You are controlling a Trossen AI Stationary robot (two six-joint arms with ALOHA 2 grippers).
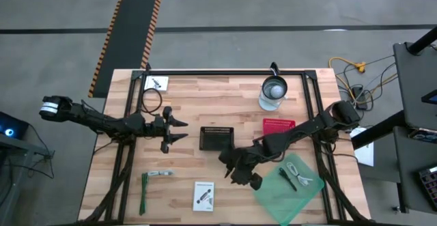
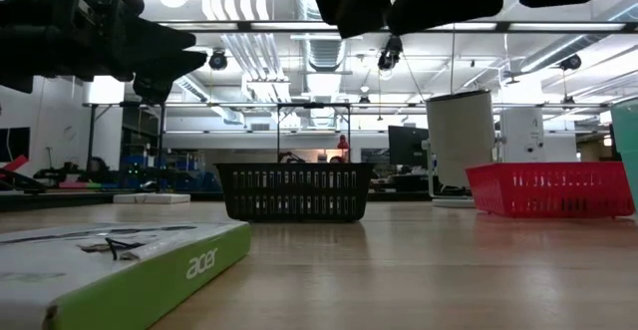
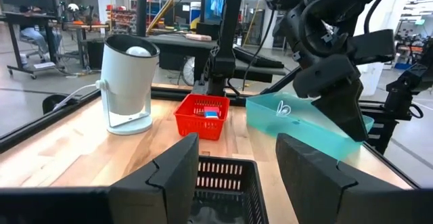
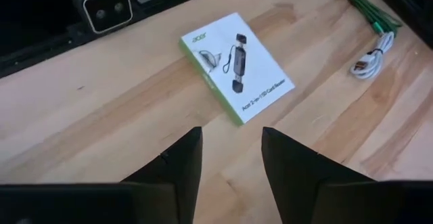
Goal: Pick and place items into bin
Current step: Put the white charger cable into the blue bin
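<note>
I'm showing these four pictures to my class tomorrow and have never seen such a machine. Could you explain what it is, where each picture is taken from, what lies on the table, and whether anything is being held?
It is a robot with two dark arms at a wooden table. One picture looks straight down, one looks level across the tabletop, and two come from cameras on the wrists.

On the table lie a black basket, a red basket, a teal bin, a white canister, a white Acer card, a green strip and a coiled white cable.

The left gripper faces the black basket; the right gripper hovers near the card. Both are open, holding nothing.
</note>
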